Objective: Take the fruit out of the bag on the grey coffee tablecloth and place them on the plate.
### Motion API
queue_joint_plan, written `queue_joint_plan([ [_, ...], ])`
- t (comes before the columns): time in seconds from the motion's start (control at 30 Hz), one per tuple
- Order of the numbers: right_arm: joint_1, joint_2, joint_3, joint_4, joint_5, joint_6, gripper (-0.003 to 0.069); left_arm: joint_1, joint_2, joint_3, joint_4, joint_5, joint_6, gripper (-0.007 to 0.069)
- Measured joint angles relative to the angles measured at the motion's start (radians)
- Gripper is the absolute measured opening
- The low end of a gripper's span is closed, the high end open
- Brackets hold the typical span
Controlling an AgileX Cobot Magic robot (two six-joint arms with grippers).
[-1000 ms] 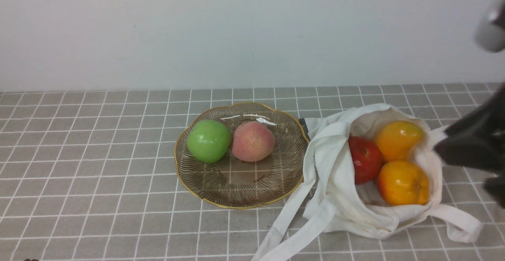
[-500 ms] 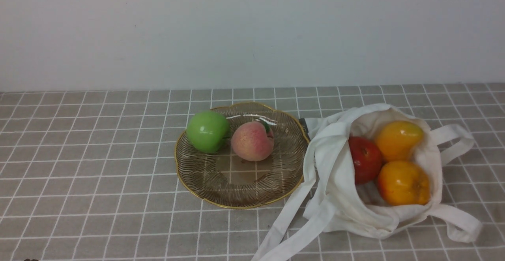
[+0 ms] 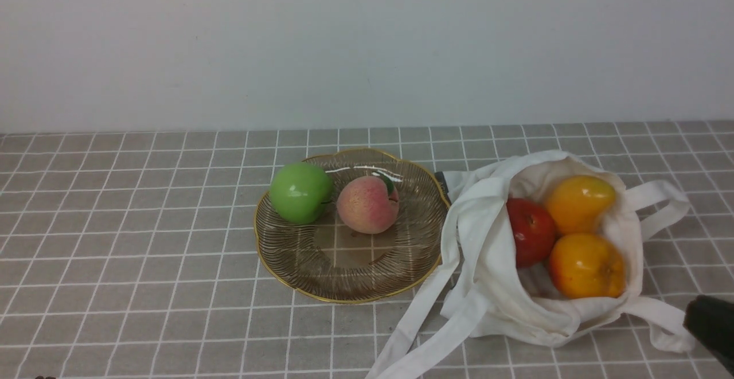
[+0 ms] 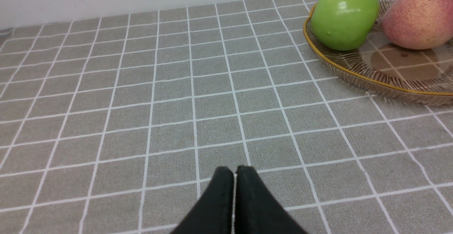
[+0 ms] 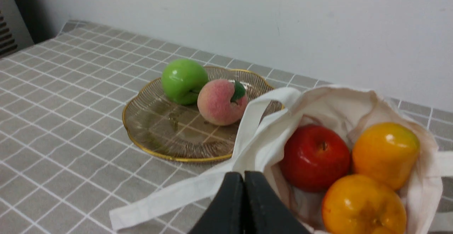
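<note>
Jaws of both grippers are pressed together with nothing between them. You can confirm this in each wrist view: the left gripper (image 4: 235, 170) hovers over bare grey coffee tablecloth (image 3: 143, 253) toward the left edge of the counter. The right gripper (image 5: 244, 176) sits by the near right corner, close to the bag (image 3: 487, 264).

Note that the front view shows the right gripper only as a dark shape at the near right corner, just beside a strap loop.

Locate the plate (image 3: 344, 297) at mid-counter, closer to the far edge. It carries two fruits side by side on its far half:
- green apple (image 3: 301, 192), on the left, against the rim
- peach (image 3: 367, 204), on the right, with its leaf turned toward the far edge

Locate the bag directly right of the plate, its cloth touching the plate rim. Its mouth is open, and three fruits are packed together inside:
- red apple (image 3: 530, 231), nearest the plate, with its stem dimple facing up
- orange fruit (image 3: 580, 196), toward the far edge
- second orange fruit (image 3: 585, 265), toward the near edge

One long strap (image 3: 424, 321) lies flat, its long axis running diagonally from the bag's plate side to the near edge. A second strap (image 3: 659, 204) loops out toward the right edge.
</note>
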Motion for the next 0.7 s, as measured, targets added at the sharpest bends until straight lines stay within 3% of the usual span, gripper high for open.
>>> queue_joint_plan([
  [0.47, 0.0, 0.0, 0.016, -0.003, 0.029, 0.047, -0.0014, 0.0, 0.0, 0.0, 0.0, 0.0, 0.0, -0.0008],
  [0.7, -0.046, -0.087, 0.131, -0.013, -0.163, 0.053, -0.0015, 0.0, 0.0, 0.0, 0.0, 0.0, 0.0, -0.0008],
])
